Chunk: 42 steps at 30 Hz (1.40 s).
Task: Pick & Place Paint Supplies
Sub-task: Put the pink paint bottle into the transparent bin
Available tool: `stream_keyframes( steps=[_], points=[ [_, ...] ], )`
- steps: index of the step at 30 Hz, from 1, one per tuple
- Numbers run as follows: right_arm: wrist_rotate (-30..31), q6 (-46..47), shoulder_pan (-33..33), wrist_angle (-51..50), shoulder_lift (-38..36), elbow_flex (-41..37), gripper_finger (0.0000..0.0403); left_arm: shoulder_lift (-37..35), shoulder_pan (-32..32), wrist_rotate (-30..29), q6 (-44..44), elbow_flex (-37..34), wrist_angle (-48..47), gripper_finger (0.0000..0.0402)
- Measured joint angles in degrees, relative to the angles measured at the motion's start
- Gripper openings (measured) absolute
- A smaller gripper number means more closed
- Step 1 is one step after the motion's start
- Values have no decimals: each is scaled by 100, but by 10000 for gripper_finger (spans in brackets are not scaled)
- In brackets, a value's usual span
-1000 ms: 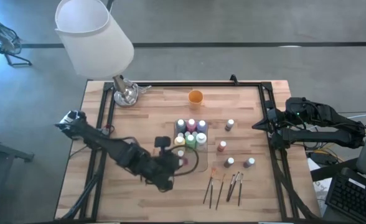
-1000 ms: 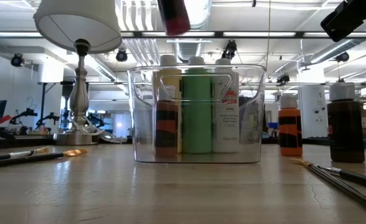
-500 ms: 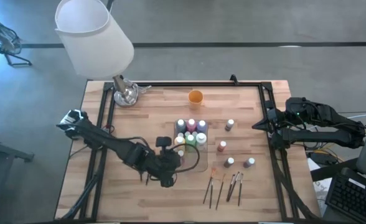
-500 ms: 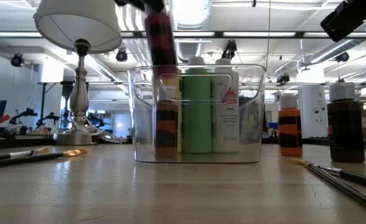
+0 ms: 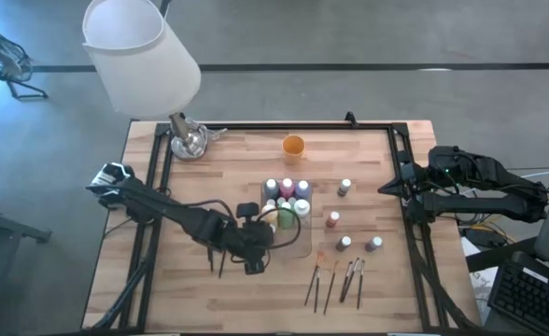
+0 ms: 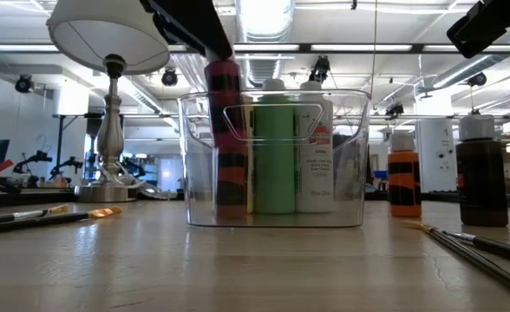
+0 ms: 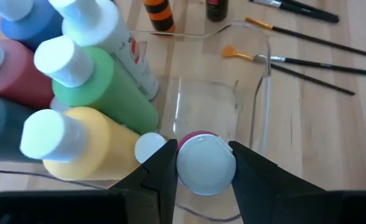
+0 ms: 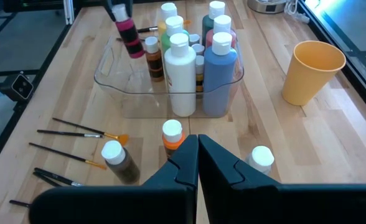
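Left gripper (image 7: 198,163): fingers clamped on the white cap of a pink bottle (image 6: 223,130), holding it upright over the near-left part of the clear tray (image 5: 303,245); in the low view the bottle's lower half sits inside the tray walls; whether it touches the floor cannot be told.
Pink bottle: pink with dark bands, seen from the right wrist view at (image 8: 126,28), beside the bottles already in the tray.
Tray contents: green bottle (image 7: 102,87), yellow bottle (image 7: 89,143), white bottle (image 8: 181,78), blue bottle (image 8: 219,71) and others, standing upright and crowded toward the far end; the near end is bare.
Right gripper (image 8: 197,149): fingers pressed together, holding nothing, parked at the table's right edge.
Loose bottles: four stand on the table right of the tray, among them an orange bottle (image 8: 172,138) and a brown bottle (image 8: 116,162).
Paintbrushes (image 5: 335,280): lying on the wood near the front edge, right of the tray, apart from the bottles.
Orange cup (image 5: 293,145): upright, near the back edge.
Lamp (image 5: 140,56): back-left corner.
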Motion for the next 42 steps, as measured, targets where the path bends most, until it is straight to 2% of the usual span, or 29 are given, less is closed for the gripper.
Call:
stream_keyframes(
  steps=[7, 19, 42],
  points=[
    [0, 0, 0, -2, 0, 0, 8, 0, 134, 488, -91, -371, 417, 128],
    [0, 0, 2, -2, 0, 0, 8, 0, 372, 804, -237, -809, 809, 128],
    [-1, 0, 1, 0, 2, 0, 8, 341, 465, 1145, -215, -834, 983, 128]
  ],
)
